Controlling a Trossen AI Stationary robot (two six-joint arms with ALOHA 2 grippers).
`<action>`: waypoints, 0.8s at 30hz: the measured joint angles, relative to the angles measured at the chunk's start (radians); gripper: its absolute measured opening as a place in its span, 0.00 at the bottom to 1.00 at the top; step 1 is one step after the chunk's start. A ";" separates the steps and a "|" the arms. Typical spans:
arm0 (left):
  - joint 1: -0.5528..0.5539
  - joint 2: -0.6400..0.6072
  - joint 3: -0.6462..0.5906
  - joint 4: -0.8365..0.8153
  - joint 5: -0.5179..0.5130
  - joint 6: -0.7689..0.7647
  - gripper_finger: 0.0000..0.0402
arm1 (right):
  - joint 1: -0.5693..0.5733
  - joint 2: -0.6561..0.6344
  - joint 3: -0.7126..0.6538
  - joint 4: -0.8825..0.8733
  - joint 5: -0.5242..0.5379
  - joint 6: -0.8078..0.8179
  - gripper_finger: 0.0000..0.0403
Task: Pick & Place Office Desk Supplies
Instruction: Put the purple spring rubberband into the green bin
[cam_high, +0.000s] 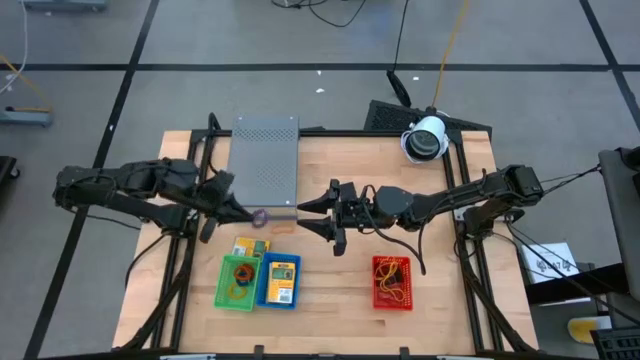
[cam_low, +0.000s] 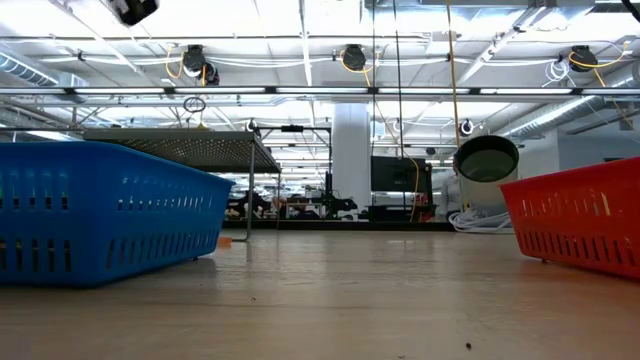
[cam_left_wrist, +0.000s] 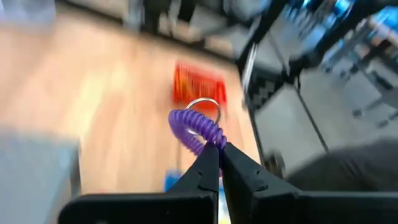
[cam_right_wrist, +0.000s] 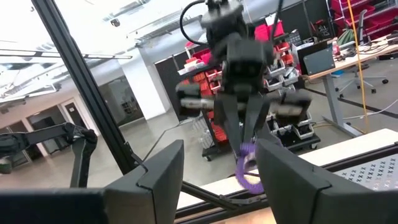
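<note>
My left gripper (cam_high: 243, 213) is shut on a purple coiled loop (cam_high: 260, 217) with a metal ring, just in front of the grey perforated box (cam_high: 265, 160). My right gripper (cam_high: 312, 215) is open and faces it from the right, a short gap away. In the right wrist view, my right gripper (cam_right_wrist: 219, 180) frames the left gripper (cam_right_wrist: 245, 140) and the coil (cam_right_wrist: 249, 171) between its fingers without touching them. A yellow packet (cam_high: 250, 246) lies on the table behind the green basket (cam_high: 238, 282), which holds band loops. The blue basket (cam_high: 278, 280) holds a packet. My left gripper pinches the purple coil at one end (cam_left_wrist: 211, 142) between its two fingertips. The rest of the coil sticks out beyond them, with the metal ring (cam_left_wrist: 205, 107) at its free end. In the right wrist view the coil hangs below the fingers, clear of the table.
A red basket (cam_high: 392, 282) with bands sits at the near right, and a white round camera (cam_high: 425, 138) stands at the far right corner. Bare wood lies between the blue and red baskets (cam_high: 335, 285). In the low view the blue basket (cam_low: 100, 210) and the red basket (cam_low: 585, 220) flank open tabletop.
</note>
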 joint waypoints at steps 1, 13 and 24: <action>-0.008 -0.003 0.000 -0.055 0.009 -0.026 0.01 | 0.000 0.000 0.000 -0.001 0.000 0.000 0.48; -0.250 0.047 0.000 -0.320 0.041 -0.275 0.01 | 0.000 0.000 0.000 -0.007 0.007 0.000 0.48; -0.385 0.173 0.000 -0.335 0.042 -0.365 0.01 | -0.002 0.000 0.000 -0.010 0.006 -0.012 0.47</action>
